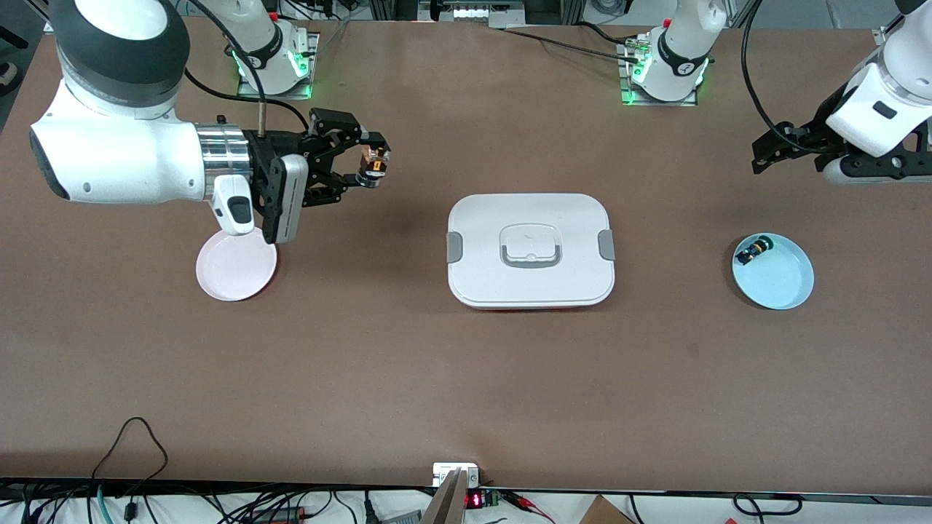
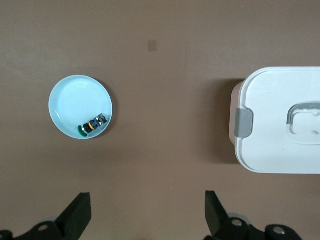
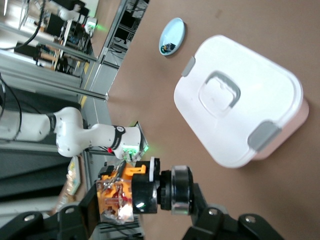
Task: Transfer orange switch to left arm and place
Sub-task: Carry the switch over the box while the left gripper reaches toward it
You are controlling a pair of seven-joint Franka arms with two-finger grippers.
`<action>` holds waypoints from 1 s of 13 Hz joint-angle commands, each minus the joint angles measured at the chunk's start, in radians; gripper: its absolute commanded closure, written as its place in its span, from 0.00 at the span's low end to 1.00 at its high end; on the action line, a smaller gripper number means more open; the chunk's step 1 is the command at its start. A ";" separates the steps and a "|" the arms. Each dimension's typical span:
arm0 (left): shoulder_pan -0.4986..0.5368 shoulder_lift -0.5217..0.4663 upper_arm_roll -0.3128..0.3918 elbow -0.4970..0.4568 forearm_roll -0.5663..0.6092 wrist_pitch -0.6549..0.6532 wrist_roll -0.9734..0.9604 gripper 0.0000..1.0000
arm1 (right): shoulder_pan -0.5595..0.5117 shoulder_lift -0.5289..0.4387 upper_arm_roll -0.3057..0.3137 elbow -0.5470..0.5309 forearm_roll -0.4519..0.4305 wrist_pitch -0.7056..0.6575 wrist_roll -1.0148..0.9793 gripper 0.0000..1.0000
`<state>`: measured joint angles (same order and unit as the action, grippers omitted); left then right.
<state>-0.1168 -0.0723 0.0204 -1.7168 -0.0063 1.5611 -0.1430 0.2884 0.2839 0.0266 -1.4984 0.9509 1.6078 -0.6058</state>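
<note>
I've got the right end effector [image 1: 370, 166] clamped on the orange switch [image 1: 374, 164], up over bare worktop [image 1: 466, 378] between the pink plate [image 1: 237, 269] and the box [image 1: 530, 249]. Left end effector [image 1: 764, 149] hangs wide open by the worktop's edge, above the blue plate [image 1: 783, 280] holding the green switch [image 1: 753, 251]. Box mid-worktop, open room around.

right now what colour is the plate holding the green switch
Light blue plate, clearest in the left wrist view.
</note>
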 commanded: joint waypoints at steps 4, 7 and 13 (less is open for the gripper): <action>-0.001 0.054 0.001 0.028 -0.303 -0.104 0.002 0.00 | 0.049 0.004 -0.002 -0.075 0.181 0.084 -0.515 0.94; 0.022 0.091 0.004 0.026 -0.528 -0.156 0.003 0.00 | 0.106 0.008 -0.004 -0.086 0.268 0.162 -0.751 0.94; 0.052 0.140 0.006 -0.016 -0.900 -0.193 0.122 0.00 | 0.238 0.027 -0.002 -0.187 0.592 0.357 -1.062 0.93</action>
<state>-0.0762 0.0639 0.0259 -1.7194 -0.8221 1.3771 -0.0989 0.4927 0.3135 0.0294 -1.6644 1.4682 1.9187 -1.6046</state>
